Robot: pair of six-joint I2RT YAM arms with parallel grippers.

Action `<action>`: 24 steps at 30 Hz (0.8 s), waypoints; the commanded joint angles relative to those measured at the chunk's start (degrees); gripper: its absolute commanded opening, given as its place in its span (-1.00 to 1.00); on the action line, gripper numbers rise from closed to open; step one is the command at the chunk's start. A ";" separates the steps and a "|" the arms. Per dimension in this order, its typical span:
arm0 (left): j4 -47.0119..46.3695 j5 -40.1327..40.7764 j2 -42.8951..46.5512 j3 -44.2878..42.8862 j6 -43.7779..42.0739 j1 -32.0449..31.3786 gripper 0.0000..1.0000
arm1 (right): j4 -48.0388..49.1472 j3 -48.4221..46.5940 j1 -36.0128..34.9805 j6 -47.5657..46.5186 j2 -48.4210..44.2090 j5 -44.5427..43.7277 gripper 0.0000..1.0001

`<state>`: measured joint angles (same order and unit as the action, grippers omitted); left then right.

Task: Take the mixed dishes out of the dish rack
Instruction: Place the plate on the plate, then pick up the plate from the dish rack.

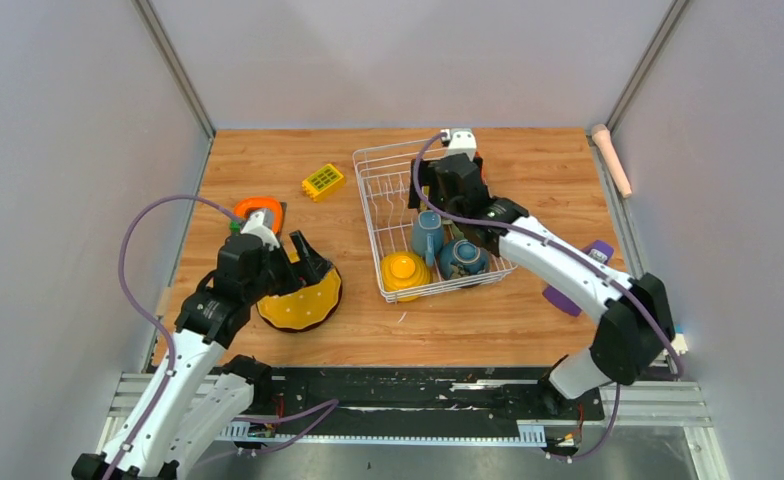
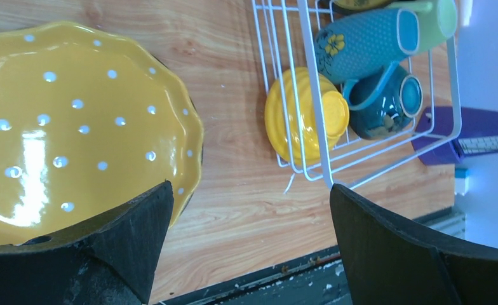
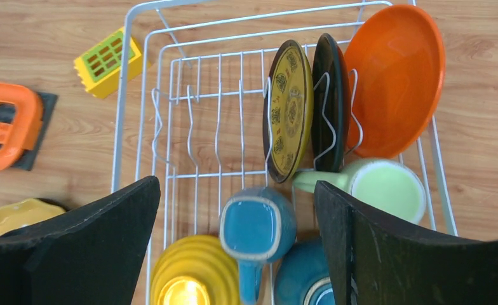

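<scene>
The rack (image 1: 367,215) sits right of centre on the counter (image 1: 258,170), holding plates (image 3: 289,108), mugs (image 3: 257,225) and bowls (image 1: 405,272). Right jaws hang open above it. Left jaws gape over a yellow plate (image 1: 303,308) at its one o'clock.

Wood-grain tabletop (image 1: 268,160) w/ plain pale walls (image 1: 68,150), alu corner posts (image 1: 173,65)

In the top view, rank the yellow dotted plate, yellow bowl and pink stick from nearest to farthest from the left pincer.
1. The yellow dotted plate, under the left pincer.
2. The yellow bowl, rightward in the dish rack.
3. The pink stick, far right edge.
</scene>
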<state>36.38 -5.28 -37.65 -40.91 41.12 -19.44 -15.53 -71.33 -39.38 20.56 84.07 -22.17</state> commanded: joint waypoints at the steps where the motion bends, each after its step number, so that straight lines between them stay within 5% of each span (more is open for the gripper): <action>1: -6.34 -6.67 -1.28 2.12 -3.41 0.11 1.00 | -1.11 -6.97 1.39 -5.19 6.58 -3.10 0.79; 14: -6.70 -5.17 -2.10 4.90 -3.29 0.11 1.00 | -2.12 -14.75 3.50 -6.43 18.05 -5.14 0.37; 24: -6.10 -4.57 -4.20 4.71 -3.47 0.11 1.00 | -2.66 -17.12 4.97 -6.00 23.12 -6.95 0.26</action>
<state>31.90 -10.26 -41.69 -36.14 38.83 -19.44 -18.22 -85.30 -35.38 14.85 105.62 -27.42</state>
